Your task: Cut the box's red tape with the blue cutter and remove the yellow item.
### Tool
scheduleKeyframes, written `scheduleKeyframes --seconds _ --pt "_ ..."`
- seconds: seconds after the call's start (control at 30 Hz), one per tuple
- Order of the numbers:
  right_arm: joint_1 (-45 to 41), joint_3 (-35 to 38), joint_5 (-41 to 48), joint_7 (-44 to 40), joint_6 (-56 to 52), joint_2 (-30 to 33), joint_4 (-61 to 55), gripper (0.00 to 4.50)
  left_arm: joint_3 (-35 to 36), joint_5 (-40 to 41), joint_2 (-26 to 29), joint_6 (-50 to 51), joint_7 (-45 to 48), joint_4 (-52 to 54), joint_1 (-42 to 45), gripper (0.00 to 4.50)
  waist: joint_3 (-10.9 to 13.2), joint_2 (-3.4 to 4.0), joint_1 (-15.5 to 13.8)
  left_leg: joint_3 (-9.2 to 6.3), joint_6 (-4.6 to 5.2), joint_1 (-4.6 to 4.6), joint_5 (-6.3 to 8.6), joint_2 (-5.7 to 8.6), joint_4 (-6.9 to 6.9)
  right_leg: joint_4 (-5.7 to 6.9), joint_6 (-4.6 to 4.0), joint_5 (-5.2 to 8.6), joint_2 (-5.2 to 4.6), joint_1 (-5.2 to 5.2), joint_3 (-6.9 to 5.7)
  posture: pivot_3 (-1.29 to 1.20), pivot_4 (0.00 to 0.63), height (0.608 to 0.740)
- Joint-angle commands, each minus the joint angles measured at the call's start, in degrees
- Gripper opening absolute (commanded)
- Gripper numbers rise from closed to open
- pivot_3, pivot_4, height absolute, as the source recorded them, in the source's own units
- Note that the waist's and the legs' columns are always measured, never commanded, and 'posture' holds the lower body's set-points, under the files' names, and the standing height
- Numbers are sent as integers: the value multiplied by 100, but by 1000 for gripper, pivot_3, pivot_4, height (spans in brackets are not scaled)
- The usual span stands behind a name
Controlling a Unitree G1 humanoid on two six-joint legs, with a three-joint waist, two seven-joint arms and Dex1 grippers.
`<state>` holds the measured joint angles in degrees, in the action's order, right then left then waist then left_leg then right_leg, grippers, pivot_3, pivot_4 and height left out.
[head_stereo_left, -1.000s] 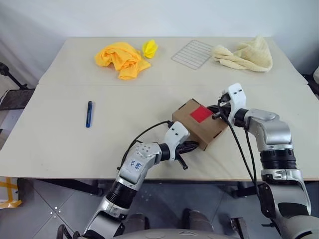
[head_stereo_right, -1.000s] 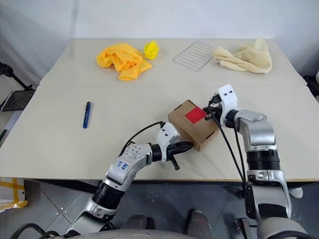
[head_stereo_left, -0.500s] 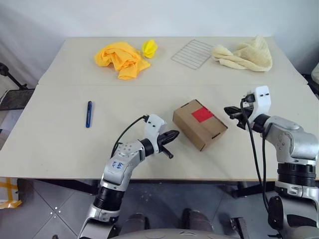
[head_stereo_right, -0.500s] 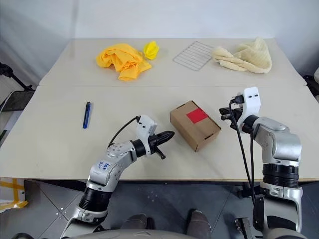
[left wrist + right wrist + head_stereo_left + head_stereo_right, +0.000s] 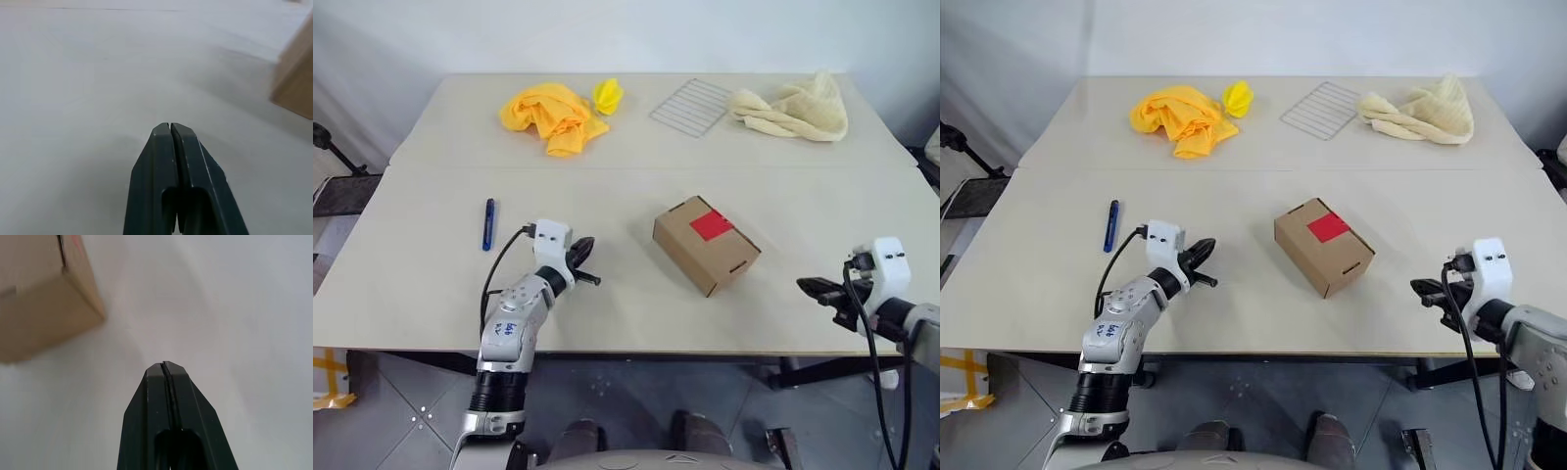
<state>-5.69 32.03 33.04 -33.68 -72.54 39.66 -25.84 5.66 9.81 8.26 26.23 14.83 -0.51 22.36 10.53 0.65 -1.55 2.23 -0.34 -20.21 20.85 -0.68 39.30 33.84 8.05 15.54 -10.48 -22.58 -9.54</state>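
Nearest the robot, both arms reach over the front edge of the pale surface (image 5: 431,294). Left tool (image 5: 584,249): fingers pressed flat together, nothing between them, hovering above bare surface on the left half. The left wrist view confirms the two black fingers (image 5: 161,161) meet along a thin seam, with a corner of the box at the edge of that view. Right tool (image 5: 808,287): likewise fully closed and empty, sitting at the right front edge and pointing inward toward the box; the right wrist view shows the closed seam and a blurred brown box corner ahead of it. The box (image 5: 706,245) lies near the centre of the surface, between the two tools and well apart from both, turned at an angle to the front edge. Flaps are down, and the red tape (image 5: 711,225) sits square on its top face, intact. The blue cutter (image 5: 488,223) lies flat on the surface to the left, beyond and to the left of the left tool, near it but not touching. Along the far edge, left to right: a crumpled orange cloth (image 5: 551,116), a small bright yellow scrap (image 5: 607,94) just beside it, a wire rack (image 5: 692,106) lying flat, and a cream towel (image 5: 798,109) bunched at the far right.
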Motion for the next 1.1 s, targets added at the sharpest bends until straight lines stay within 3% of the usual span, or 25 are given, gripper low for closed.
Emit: scheduleKeyframes --seconds 0.03,0.33,0.5,0.73,0.9,1.1 --pt "-121 -22 469 -43 -273 -33 -411 0 -333 -276 113 -796 243 -730 427 57 0 0 1 2 0 2 0 0 0 2 0 0 1 0 3 0 150 740" --pt "-614 -440 565 548 -286 -424 -382 0 -373 -331 -481 -2543 675 -4613 2727 57 7 -12 -110 12 14 -14 -3 6 12 -28 11 -28 3 -2 5 0 150 740" --pt "-566 -518 694 804 -388 -642 -694 0 -290 -274 -613 -3041 1210 -5976 3532 57 8 -15 -125 15 15 -18 -3 9 5 -36 16 -31 3 -4 4 0 150 740" --pt "-687 -703 879 1067 -552 -811 -942 0 -297 -322 -698 -3368 2031 -6602 3968 57 9 -16 -103 15 15 -18 -3 8 4 -35 17 -31 3 -6 4 0 150 740" --pt "-802 -899 1006 1112 -663 -738 -1048 0 -522 -365 -761 -3264 2974 -6357 3905 57 11 -19 -69 15 15 -18 -3 7 4 -35 17 -31 4 -7 5 0 150 740" --pt "-743 -955 1068 1096 -740 -643 -1120 0 -726 -429 -699 -2944 3368 -5791 3516 57 11 -20 -58 15 16 -19 -3 8 3 -35 17 -32 3 -8 6 0 150 740"
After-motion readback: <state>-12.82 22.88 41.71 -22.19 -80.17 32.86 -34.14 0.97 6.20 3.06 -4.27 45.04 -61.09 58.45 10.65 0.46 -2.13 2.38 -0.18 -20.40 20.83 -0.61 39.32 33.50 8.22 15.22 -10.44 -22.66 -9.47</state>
